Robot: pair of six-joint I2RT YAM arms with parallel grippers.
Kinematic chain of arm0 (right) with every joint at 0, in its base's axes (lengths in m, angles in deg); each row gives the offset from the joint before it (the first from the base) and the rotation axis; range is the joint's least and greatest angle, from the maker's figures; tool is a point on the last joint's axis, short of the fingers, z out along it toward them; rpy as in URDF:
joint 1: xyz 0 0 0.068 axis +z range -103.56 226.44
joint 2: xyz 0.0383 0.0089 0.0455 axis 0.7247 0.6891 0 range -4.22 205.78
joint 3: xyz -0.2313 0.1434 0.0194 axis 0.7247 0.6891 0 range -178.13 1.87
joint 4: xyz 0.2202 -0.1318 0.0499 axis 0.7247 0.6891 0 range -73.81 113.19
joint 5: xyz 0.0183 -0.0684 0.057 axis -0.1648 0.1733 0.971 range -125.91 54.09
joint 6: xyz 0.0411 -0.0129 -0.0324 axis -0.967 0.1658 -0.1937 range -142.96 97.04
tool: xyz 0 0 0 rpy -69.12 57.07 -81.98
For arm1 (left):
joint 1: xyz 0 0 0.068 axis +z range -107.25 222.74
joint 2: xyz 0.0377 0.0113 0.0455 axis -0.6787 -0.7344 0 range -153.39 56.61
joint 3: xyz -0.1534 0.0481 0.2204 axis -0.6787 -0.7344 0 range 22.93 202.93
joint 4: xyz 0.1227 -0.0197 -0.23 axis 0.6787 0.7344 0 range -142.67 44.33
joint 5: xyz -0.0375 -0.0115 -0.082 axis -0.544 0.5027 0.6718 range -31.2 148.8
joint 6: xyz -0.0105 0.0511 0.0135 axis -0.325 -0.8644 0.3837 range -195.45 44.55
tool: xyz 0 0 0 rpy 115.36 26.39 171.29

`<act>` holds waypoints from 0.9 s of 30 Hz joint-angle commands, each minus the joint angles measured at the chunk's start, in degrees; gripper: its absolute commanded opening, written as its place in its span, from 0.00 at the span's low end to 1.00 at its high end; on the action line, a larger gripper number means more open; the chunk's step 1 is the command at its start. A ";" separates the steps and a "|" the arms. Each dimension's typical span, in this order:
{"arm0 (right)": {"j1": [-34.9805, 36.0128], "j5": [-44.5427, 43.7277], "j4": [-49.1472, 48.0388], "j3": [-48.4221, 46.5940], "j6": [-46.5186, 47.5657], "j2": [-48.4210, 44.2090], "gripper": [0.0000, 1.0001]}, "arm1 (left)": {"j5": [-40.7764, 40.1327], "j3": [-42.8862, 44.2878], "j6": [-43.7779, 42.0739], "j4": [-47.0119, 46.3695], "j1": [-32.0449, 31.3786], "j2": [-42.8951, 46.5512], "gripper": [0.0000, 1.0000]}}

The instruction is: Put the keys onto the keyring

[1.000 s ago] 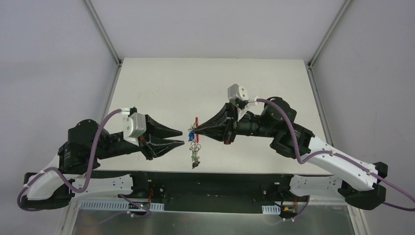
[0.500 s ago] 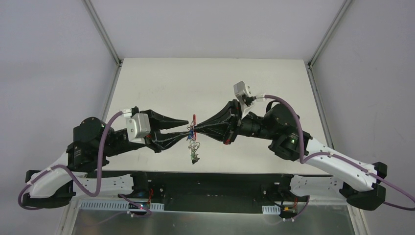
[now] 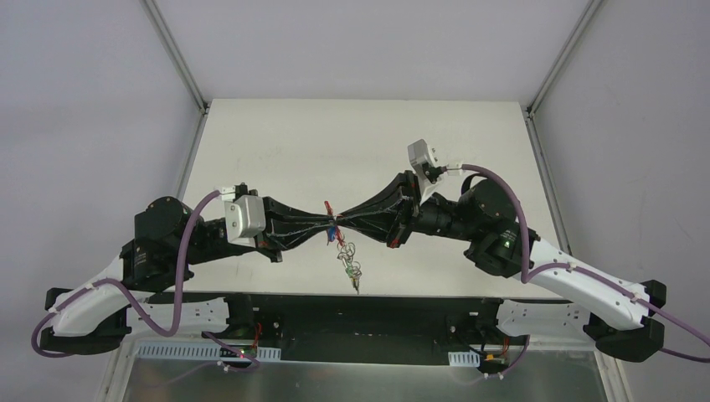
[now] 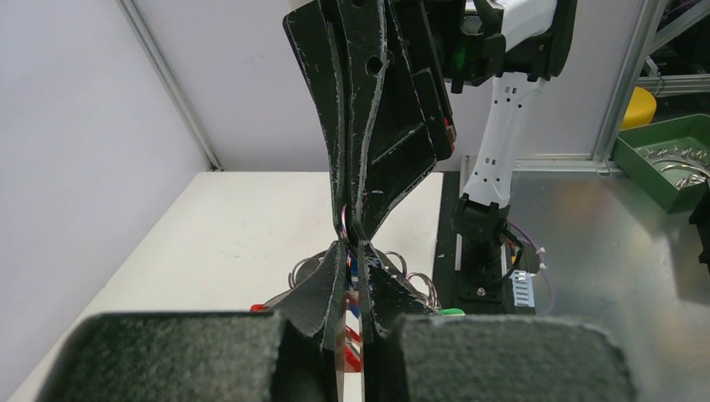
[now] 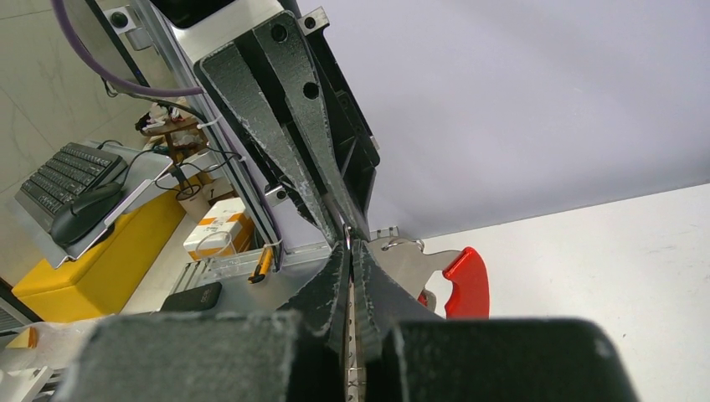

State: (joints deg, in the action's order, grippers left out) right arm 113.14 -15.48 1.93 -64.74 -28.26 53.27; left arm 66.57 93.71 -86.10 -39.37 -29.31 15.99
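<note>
The keyring hangs in the air over the table's near edge, held between both grippers. Its red clip sticks up and a chain of silver rings dangles below. A blue key sits just under the fingertips. My left gripper and right gripper meet tip to tip, both shut on the bunch. In the left wrist view my gripper pinches a thin metal piece with blue and red beside it. In the right wrist view my gripper pinches a thin ring; the red clip and grey flat piece show behind.
The white table stretches behind the arms, with metal frame posts at its far corners. A green bin stands off the table in the left wrist view. The black base rail runs below the hanging chain.
My left gripper has moved right and closed on the bunch, meeting the right gripper's tips. The dangling chain has swung a little to the right.
</note>
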 commanded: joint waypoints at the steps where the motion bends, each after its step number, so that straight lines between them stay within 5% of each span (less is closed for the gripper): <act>1: 0.32 -0.65 -6.55 -1.12 -0.43 -1.29 0.00 | 2.98 -0.37 1.17 1.12 -0.41 -1.75 0.00; 9: 0.40 2.15 -1.11 -3.34 2.56 -0.80 0.00 | -0.29 4.36 2.33 3.93 -0.41 -4.77 0.00; 20: 0.32 9.15 21.08 -11.51 15.68 -0.10 0.30 | -2.85 10.67 5.37 11.57 -0.39 -7.58 0.00; 27: 0.32 9.12 29.97 -15.10 20.23 0.81 0.35 | -1.79 11.57 5.64 14.10 -0.37 -7.12 0.00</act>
State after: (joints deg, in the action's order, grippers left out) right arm 113.07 -8.73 27.41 -76.06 -12.11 54.13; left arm 65.35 102.76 -81.36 -25.21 -29.33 8.18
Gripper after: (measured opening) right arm 0.334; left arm 0.007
